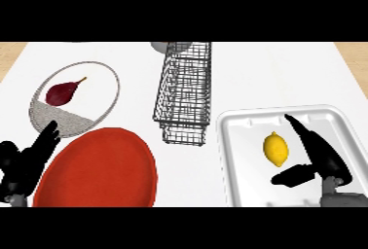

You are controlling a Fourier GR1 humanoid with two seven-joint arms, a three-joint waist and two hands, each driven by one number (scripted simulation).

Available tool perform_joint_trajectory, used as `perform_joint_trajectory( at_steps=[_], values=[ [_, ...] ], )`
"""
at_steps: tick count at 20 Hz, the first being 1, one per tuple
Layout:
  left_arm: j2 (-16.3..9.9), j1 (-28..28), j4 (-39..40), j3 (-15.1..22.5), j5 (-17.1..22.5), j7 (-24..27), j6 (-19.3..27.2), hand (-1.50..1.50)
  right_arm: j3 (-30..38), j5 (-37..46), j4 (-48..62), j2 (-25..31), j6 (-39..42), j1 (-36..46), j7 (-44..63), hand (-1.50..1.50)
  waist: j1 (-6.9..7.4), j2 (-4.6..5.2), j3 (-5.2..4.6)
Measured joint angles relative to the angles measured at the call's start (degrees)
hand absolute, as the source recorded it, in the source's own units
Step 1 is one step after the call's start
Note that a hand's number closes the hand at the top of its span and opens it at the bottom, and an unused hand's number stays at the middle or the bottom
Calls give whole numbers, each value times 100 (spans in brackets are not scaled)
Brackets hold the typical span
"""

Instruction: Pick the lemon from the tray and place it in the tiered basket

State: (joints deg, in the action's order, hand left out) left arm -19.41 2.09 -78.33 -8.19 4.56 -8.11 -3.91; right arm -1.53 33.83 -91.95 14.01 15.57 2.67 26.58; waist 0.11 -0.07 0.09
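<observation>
Just left of the right hand (320, 155) lies the lemon (276, 149) — a smooth yellow oval with pointed tips — on the glossy white tray (237, 160). That hand's long black fingers stretch straight above the tray, thumb spread under the lemon, holding nothing. Beyond it to the left stands the wire-mesh basket (184, 92), tall and boxy. The left hand (25, 163) rests open, fingers up, beside a flat red plate (101, 170); past its fingertips sits a speckled oval dish (75, 119) holding a dark red, teardrop-shaped fruit (64, 92) on the white counter (137, 63).
</observation>
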Motion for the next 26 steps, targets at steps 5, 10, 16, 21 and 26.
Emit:
perform_joint_trajectory(
  at_steps=[5, 10, 16, 21, 26],
  values=[
    [77, 6, -25, -105, -104, -22, -88, 0, -57, 210, 425, -236, -173, 184, -129, -150, 1, 4, -3],
    [116, 52, -97, -226, -160, -94, -219, 0, -90, 328, 835, -382, -212, 374, -272, 150, 0, -4, -16],
    [193, 101, -209, -239, -218, -125, -237, 0, -233, 634, 940, -368, -667, 281, -977, 150, -29, -39, -62],
    [245, -70, 8, -304, -304, -41, -229, 0, -221, 677, 678, -445, -941, 86, -1303, 150, -30, -38, -43],
    [213, -111, 78, -424, -262, -25, -359, 0, -96, 747, 304, -543, -1181, -34, -1158, 150, -24, -15, -19]
  ],
)
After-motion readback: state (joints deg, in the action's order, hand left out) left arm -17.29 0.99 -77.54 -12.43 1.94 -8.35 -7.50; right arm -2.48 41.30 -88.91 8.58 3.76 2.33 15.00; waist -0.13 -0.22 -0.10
